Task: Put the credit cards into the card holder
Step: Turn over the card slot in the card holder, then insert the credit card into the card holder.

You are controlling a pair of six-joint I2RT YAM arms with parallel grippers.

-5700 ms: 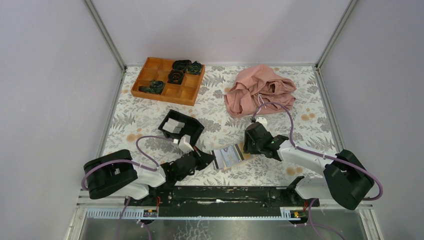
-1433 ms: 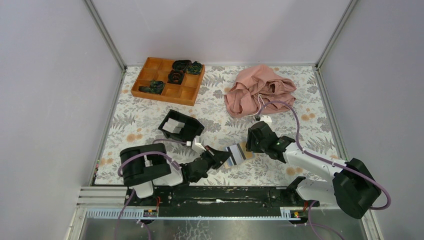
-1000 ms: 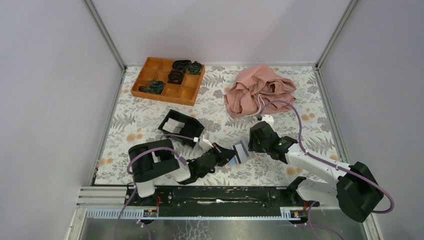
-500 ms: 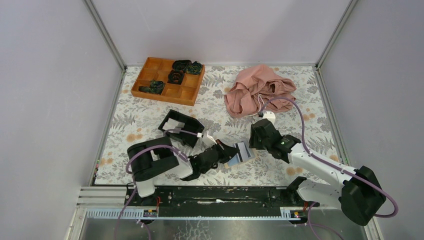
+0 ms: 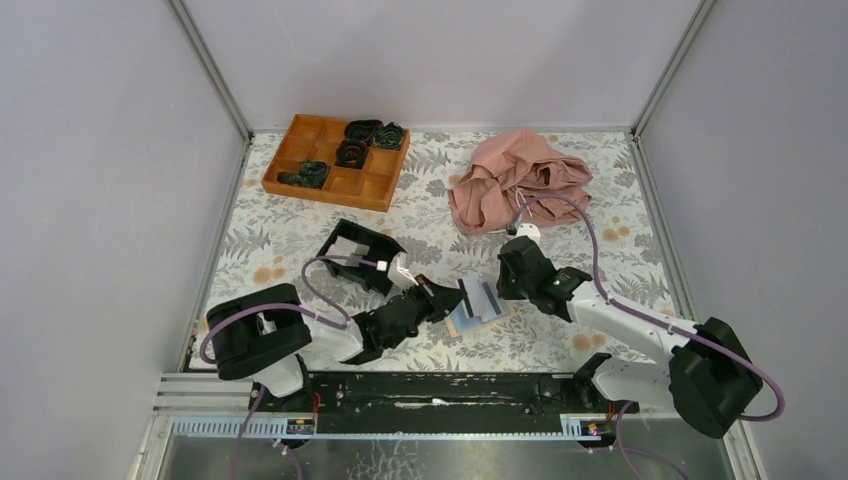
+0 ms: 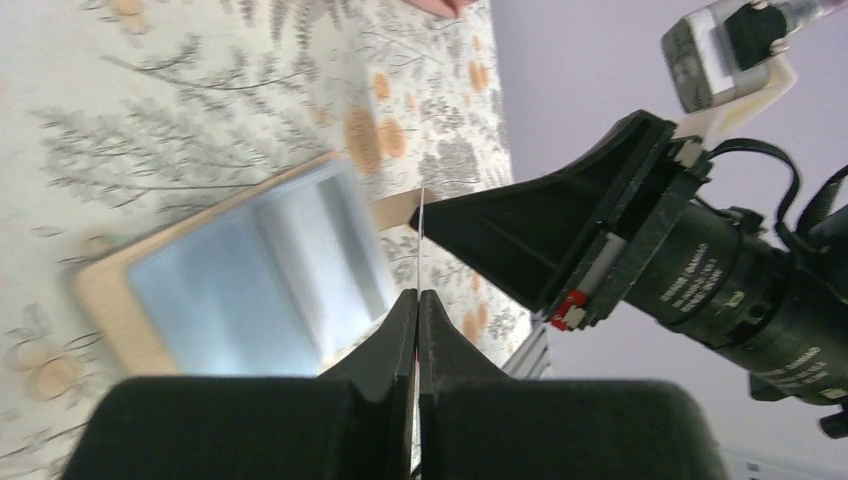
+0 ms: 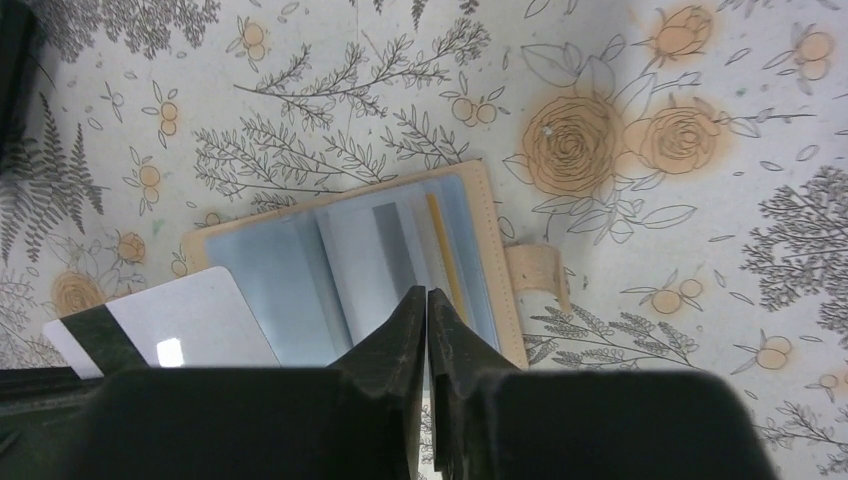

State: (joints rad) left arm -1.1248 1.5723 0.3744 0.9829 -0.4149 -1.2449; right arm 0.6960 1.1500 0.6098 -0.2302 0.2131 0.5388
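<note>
The tan card holder (image 5: 480,308) lies open on the floral cloth, its clear blue-grey sleeves (image 7: 400,245) facing up. My left gripper (image 5: 452,298) is shut on a credit card (image 7: 190,330), white with a black stripe. That card reaches over the holder's left edge and shows edge-on (image 6: 421,225) in the left wrist view. My right gripper (image 7: 427,292) stands over the sleeves from the right, its jaws closed together. More pale cards (image 5: 347,250) lie in the black box. The card holder (image 6: 250,270) is blurred in the left wrist view.
The black open box (image 5: 372,262) sits just left of and behind the holder. An orange-brown compartment tray (image 5: 300,182) with dark coiled items stands at the back left. A pink cloth (image 5: 520,180) is heaped at the back right. Grey walls enclose the table.
The right jaws have closed from open above the holder's sleeves. My left arm has stretched further out, bringing the card to the holder's left edge.
</note>
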